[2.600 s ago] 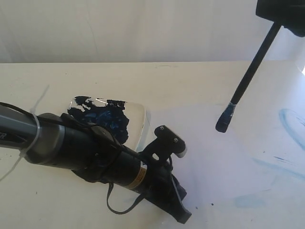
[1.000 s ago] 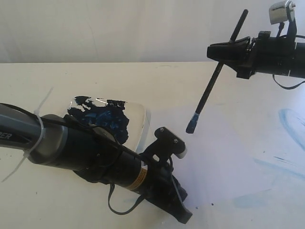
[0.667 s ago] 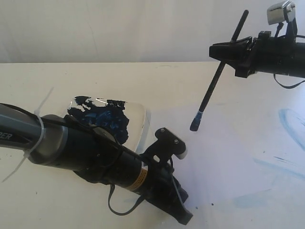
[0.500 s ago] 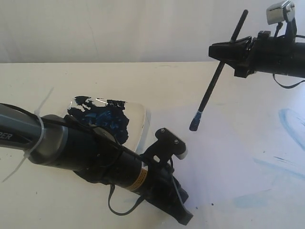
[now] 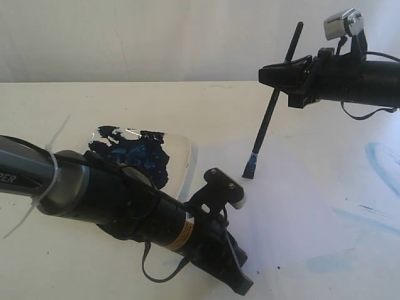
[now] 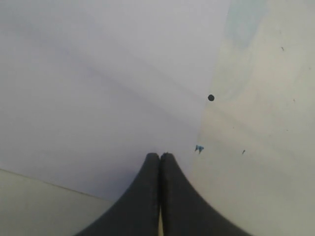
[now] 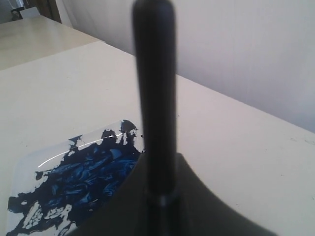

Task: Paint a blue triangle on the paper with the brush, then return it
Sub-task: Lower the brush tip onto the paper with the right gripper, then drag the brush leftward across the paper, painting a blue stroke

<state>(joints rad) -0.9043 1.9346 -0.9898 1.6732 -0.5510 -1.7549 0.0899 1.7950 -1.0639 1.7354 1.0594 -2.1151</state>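
Your right gripper [image 5: 281,74] has swung in toward the left arm and come lower since half a second ago, so the long thin black paintbrush [image 5: 262,134] it carries stands steeper, and its blue-coated tip [image 5: 249,170] sits at or just above the sheet; you cannot tell from these views whether it touches yet.

Starting on your left: the left gripper [image 6: 160,156] has its two black fingers pressed together with nothing between them, and it is lowered over the near edge of the pale white rectangular sheet of paper [image 5: 300,212]. It is probably parked there to pin the sheet so it will not slide under the brush. Just behind that arm lies the clear rectangular plate [image 5: 186,164], smeared with dark blue paint [image 5: 137,156], close enough for reloading.

Ahead of the left fingers and straight below the right gripper hangs the brush, clamped partway along its handle with the end of the handle sticking out above the jaws. That grip leaves a long free length for drawing. Beyond the right gripper, on the cream tabletop [image 5: 62,112], are faint light-blue smears [image 5: 381,162].

Your count: two arms, two grippers, one brush, one plate, one sheet, three pale smears, and no blue triangle yet, so the first stroke looks to be the step in hand
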